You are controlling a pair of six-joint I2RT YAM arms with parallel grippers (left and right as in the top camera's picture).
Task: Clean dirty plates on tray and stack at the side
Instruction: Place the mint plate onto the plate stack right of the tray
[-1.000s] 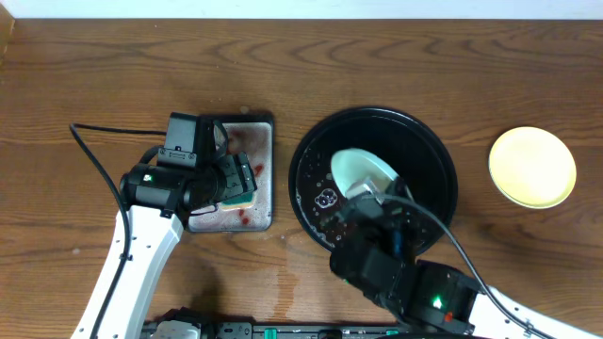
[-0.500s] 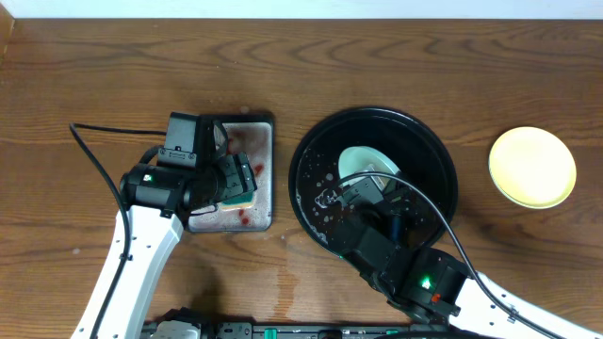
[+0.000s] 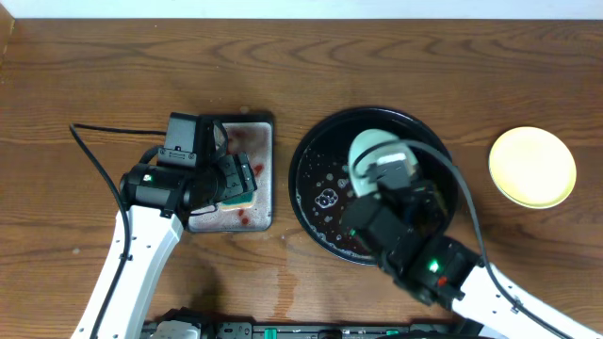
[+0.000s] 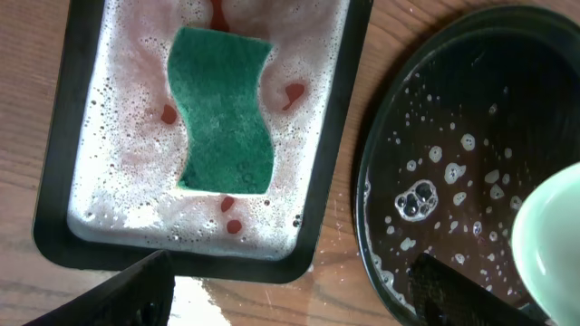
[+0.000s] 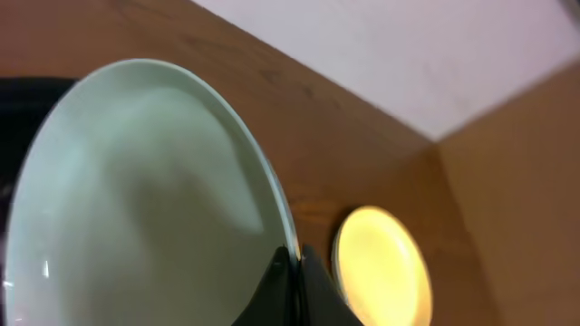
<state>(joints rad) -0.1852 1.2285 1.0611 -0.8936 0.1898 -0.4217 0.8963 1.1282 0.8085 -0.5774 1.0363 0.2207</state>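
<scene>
My right gripper [image 5: 292,263] is shut on the rim of a pale blue-white plate [image 5: 136,199], held tilted above the round black tray [image 3: 311,160]. The same plate [image 3: 369,146] shows partly under the arm in the overhead view. It looks clean. A pale yellow plate [image 3: 532,167] lies flat on the table to the right; it also shows in the right wrist view [image 5: 381,267]. My left gripper [image 4: 290,290] is open and empty over the foam tray. A third plate is not visible.
A small rectangular black-rimmed tray [image 3: 264,174] with foam and red streaks holds a teal sponge [image 4: 222,109]. The black tray carries soapy droplets [image 3: 327,198]. A black cable [image 3: 94,160] runs left of the left arm.
The right arm has lowered the pale plate and carried it forward and to the right over the black tray. The left arm has not moved.
</scene>
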